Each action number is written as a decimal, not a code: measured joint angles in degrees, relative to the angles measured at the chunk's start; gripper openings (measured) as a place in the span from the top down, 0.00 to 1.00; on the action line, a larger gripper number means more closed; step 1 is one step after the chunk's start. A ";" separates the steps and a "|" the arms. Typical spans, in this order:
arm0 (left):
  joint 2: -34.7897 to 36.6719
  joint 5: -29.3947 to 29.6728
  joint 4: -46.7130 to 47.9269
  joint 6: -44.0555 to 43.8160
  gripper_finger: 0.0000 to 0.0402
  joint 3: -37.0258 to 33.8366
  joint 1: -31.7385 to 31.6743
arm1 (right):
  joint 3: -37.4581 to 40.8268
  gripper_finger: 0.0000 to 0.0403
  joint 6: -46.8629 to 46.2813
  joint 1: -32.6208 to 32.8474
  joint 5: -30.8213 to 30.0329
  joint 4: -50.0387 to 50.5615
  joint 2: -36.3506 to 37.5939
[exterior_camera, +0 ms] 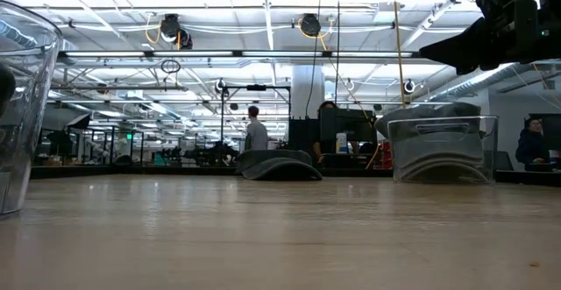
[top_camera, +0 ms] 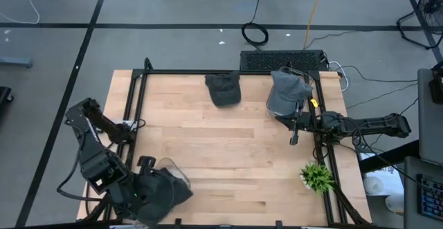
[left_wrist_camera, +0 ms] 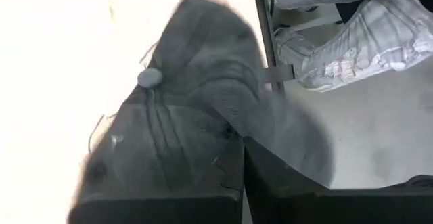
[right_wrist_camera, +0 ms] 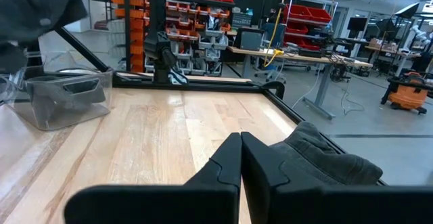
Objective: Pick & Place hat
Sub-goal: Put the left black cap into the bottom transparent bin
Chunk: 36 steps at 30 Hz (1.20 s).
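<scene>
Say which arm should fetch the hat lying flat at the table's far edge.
Probably right. The right gripper is empty, jaws shut, and nearer the flat hat. The left gripper is at the near corner, jaws shut on a dark hat.

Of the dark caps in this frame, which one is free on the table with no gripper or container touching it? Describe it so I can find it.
Start at the wooden table and go to its far edge, beside the black keyboard. The free cap lies flat there, alone on bare wood. The other two differ: one sits on a clear bin, one hangs from the left gripper.
</scene>
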State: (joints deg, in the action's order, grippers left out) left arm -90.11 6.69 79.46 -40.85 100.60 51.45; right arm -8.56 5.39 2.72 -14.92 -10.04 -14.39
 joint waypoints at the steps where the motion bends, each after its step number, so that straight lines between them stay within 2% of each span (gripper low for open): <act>1: 0.00 -0.80 0.07 -0.60 0.99 0.00 -0.04 | 0.00 1.00 0.00 0.02 0.00 0.00 0.00; 5: 0.00 -4.02 2.23 -6.03 1.00 0.00 0.54 | 0.00 1.00 -0.01 0.02 0.00 0.02 0.00; 16: 0.00 -6.97 2.51 -17.07 1.00 -1.37 3.78 | 0.00 1.00 -0.02 0.02 0.00 0.02 0.00; 26: 0.04 -7.68 2.38 -16.54 0.99 -5.33 3.82 | 0.00 1.00 -0.02 0.00 0.02 0.02 0.00; 31: 0.04 -6.77 2.68 -13.46 0.99 -6.94 3.15 | 0.00 1.00 -0.01 0.02 0.00 0.02 0.00; 36: 0.04 -7.23 3.73 -12.19 0.99 -11.02 2.48 | 0.00 1.00 0.00 0.02 0.00 0.00 0.00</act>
State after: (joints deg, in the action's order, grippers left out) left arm -90.06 -0.54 83.19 -53.04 89.58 53.93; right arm -8.56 5.39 2.74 -14.92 -10.04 -14.39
